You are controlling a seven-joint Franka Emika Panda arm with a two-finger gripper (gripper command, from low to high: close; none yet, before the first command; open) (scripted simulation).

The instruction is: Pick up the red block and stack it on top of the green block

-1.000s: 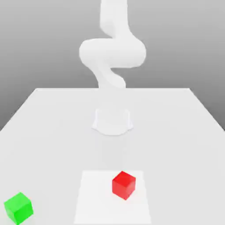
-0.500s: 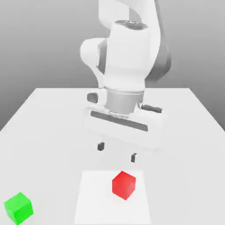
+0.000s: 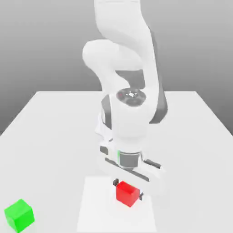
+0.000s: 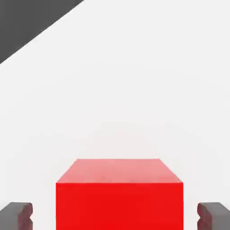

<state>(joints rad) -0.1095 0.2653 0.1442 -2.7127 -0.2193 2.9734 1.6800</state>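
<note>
1. The red block (image 3: 127,193) is a plain, matte cube with crisp edges, resting on a paler square patch (image 3: 98,207) near the front of the smooth white table (image 3: 54,127).
2. The green block (image 3: 19,215) is a cube of the same kind, well apart from it at the exterior view's left front corner.
3. My gripper (image 3: 128,189) points down over the red block, one dark fingertip (image 4: 17,214) on each side of it.
4. In the hand view a gap shows between each fingertip and the block, so my fingers stand apart, straddling it without clamping it.
</note>
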